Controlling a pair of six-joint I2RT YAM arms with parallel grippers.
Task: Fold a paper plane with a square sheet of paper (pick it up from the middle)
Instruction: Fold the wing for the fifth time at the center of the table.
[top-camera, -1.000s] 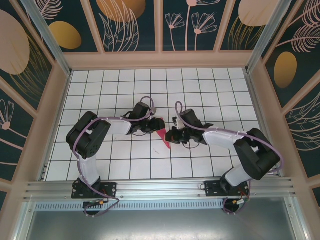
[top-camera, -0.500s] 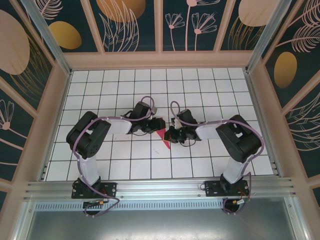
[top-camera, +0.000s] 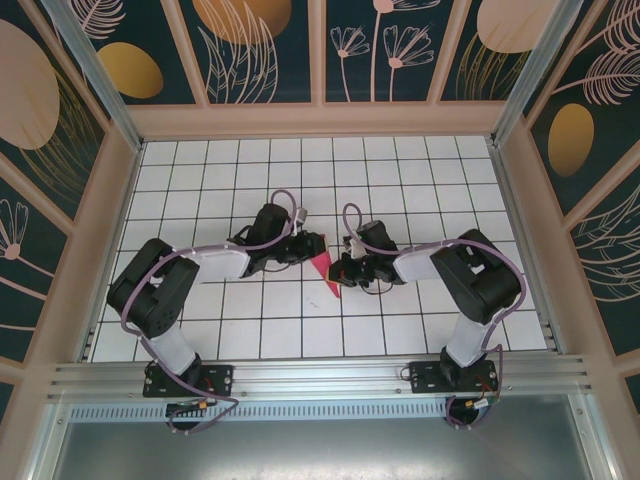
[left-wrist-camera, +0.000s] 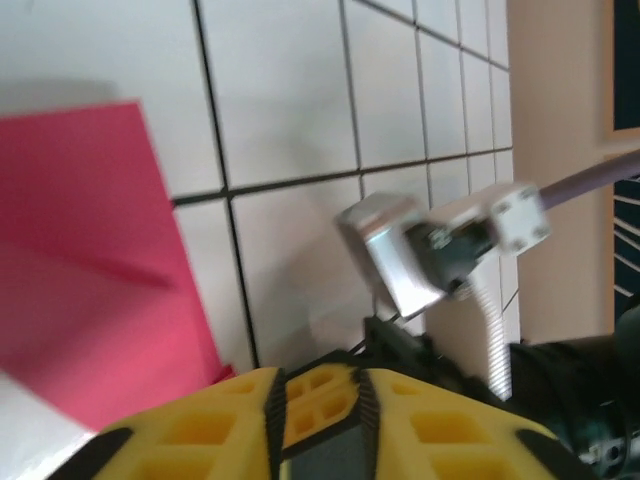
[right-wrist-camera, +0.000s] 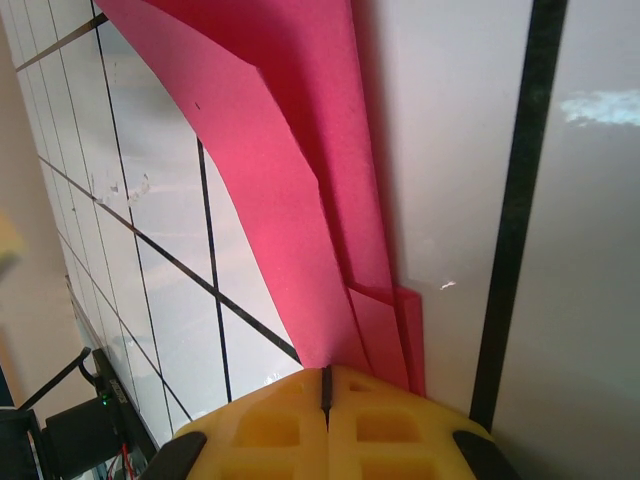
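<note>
The square sheet of paper is now a folded paper plane (top-camera: 322, 268), a narrow magenta-pink pointed shape lying mid-table between the two grippers. In the right wrist view its stacked layers (right-wrist-camera: 290, 200) run up from my right gripper (right-wrist-camera: 325, 385), whose yellow fingers are pressed together on its near end. From above, the right gripper (top-camera: 338, 272) sits at the paper's right edge. My left gripper (top-camera: 303, 246) hovers at the paper's upper left. In the left wrist view the paper (left-wrist-camera: 90, 280) lies left of the left gripper (left-wrist-camera: 315, 390), whose pads stand slightly apart with nothing between them.
White tiled table (top-camera: 250, 180) with wood-framed, dark floral walls on the back, left and right sides and a metal rail (top-camera: 320, 378) at the near edge. The right arm's silver wrist block (left-wrist-camera: 395, 255) and cable (left-wrist-camera: 590, 175) sit close ahead of the left fingers.
The left arm's elbow swung out to the left and its jaws narrowed. The right arm's elbow drew in toward the centre. The paper stayed in place.
</note>
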